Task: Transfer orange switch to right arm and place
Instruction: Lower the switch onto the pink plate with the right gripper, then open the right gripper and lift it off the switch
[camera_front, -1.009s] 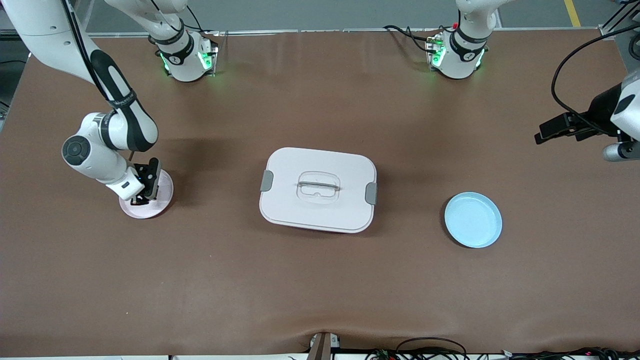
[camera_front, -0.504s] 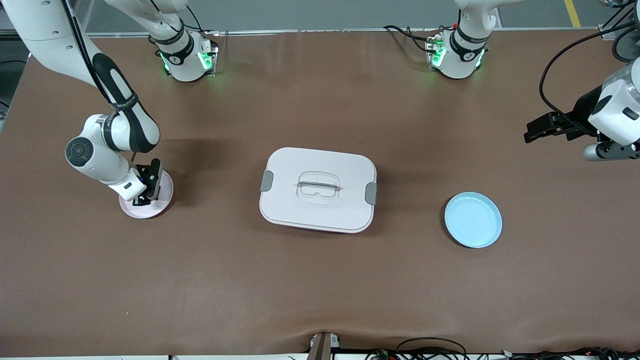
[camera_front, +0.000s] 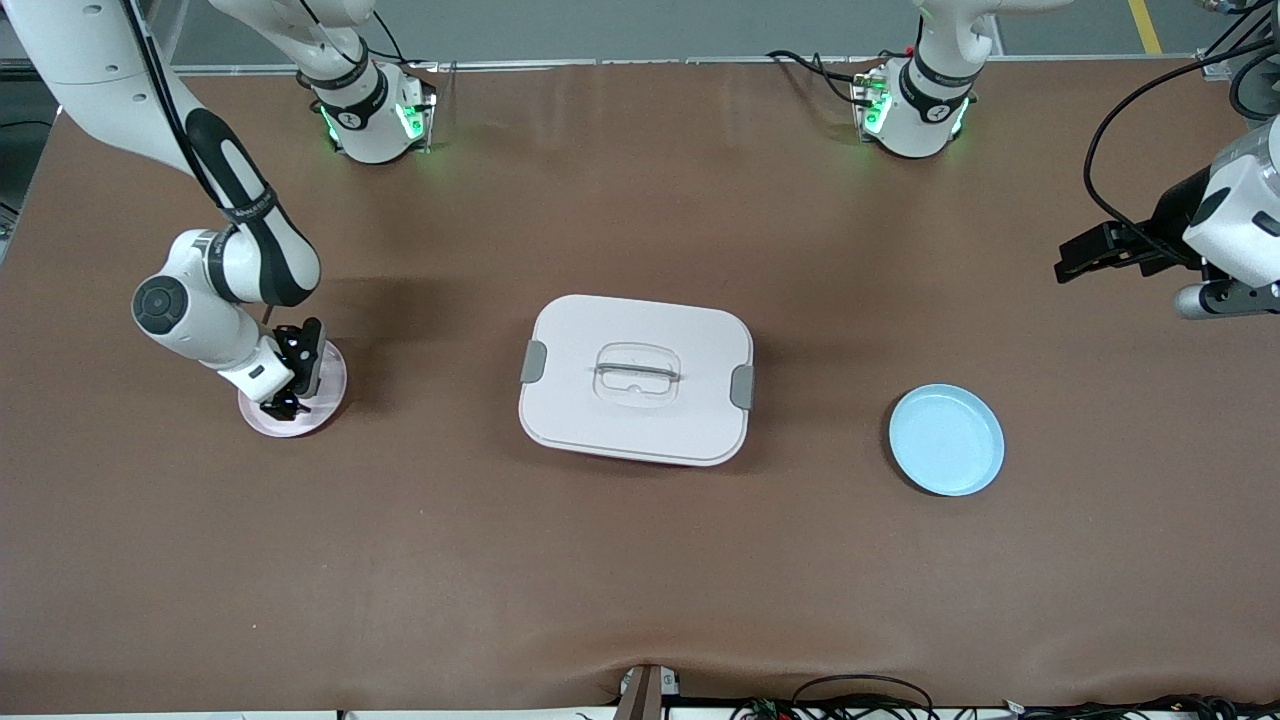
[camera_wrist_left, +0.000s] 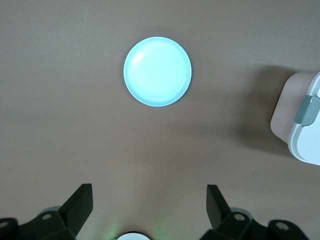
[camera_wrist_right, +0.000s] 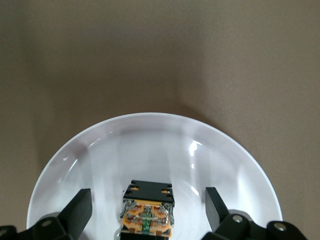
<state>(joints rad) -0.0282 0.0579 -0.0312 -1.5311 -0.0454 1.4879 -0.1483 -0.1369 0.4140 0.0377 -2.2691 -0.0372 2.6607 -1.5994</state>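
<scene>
The orange switch (camera_wrist_right: 147, 212), a black block with an orange middle, lies on the pale pink plate (camera_wrist_right: 150, 145) toward the right arm's end of the table. My right gripper (camera_wrist_right: 147, 207) stands low over that plate (camera_front: 325, 405), open, one finger on each side of the switch with a gap to both. In the front view the right gripper (camera_front: 293, 385) hides the switch. My left gripper (camera_front: 1075, 258) hangs open and empty over bare table at the left arm's end, and its wrist view shows the fingers (camera_wrist_left: 80, 205) spread wide.
A white lidded box (camera_front: 636, 378) with grey clasps sits mid-table, its corner showing in the left wrist view (camera_wrist_left: 300, 125). A light blue plate (camera_front: 946, 440) lies between it and the left arm's end, bare, and also shows in the left wrist view (camera_wrist_left: 157, 71). Cables run along the table's front edge.
My right gripper has opened over the pink plate and let go of the switch, which now rests there. The left arm has shifted slightly at its end of the table.
</scene>
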